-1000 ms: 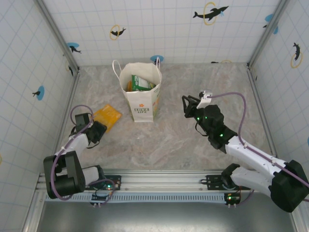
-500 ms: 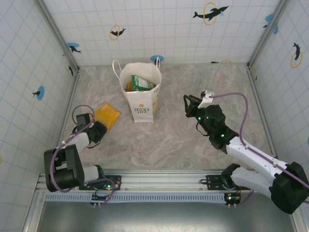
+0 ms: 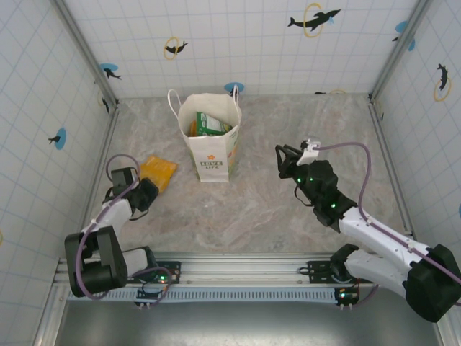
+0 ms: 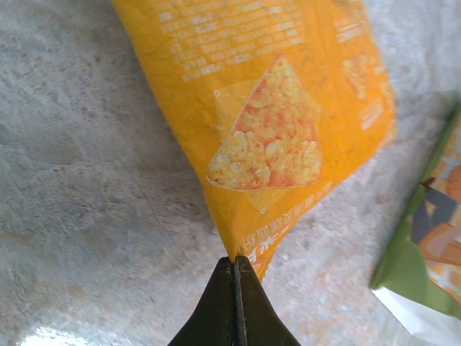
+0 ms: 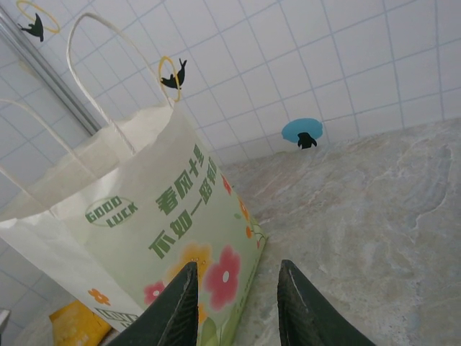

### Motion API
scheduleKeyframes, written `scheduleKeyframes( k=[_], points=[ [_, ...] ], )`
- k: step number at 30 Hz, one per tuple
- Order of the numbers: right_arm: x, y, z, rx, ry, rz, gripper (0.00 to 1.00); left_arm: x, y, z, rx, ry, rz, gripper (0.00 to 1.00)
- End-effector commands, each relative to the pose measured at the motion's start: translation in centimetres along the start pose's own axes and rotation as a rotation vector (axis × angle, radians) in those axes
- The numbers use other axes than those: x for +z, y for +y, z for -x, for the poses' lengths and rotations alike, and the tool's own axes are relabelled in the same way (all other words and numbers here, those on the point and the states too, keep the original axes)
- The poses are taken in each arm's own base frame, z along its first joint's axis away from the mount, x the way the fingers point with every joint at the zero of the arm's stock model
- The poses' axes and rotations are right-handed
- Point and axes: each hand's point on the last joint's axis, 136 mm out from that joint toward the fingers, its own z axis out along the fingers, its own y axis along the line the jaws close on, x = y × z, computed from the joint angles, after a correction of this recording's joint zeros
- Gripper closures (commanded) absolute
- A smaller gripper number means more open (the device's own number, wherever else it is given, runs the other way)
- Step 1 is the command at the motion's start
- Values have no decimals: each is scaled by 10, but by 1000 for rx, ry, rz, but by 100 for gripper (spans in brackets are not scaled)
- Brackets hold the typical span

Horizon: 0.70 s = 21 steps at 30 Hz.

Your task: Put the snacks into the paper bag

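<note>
The paper bag (image 3: 210, 148) stands upright and open toward the back of the bench (image 3: 259, 209). A green packet (image 3: 211, 122) shows down its mouth, so part of the job looks done (how many more lie beneath it cannot be told from above). One orange packet (image 4: 281, 122) lies flat on the bench to the left of the bag and apart from it, the only snack I can see outside. The left end effector (image 4: 234, 265) has its fingers pressed together on the near edge of that packet, a thin pinch at the seam. As far as I can judge, the packet is not yet off the surface. The right end effector (image 5: 234, 281) hangs to the right of the bag, fingers apart with nothing between them, facing the bag's flowered side. By my reading, what is left is to lift this last packet, carry it over the mouth and let go. The pinch is shallow and the film glossy, so slipping is the risk.
</note>
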Motion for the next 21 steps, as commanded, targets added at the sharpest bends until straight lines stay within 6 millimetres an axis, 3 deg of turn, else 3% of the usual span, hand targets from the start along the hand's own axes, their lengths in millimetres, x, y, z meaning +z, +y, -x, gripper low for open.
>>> scheduleKeyframes(
  k=[1,8,15,21],
  points=[
    [-4,12,6,-56,-30,65,67,-16,-14,-2,20,23,-29,100],
    [-12,58,-21,-330,28,254,67,-40,-27,-15,41,86,-50,100],
    [-26,108,-72,-648,101,522,67,-59,-33,-34,35,130,-76,100],
    [-40,146,-113,-888,97,729,61,-66,-33,-60,53,215,-72,100]
  ],
)
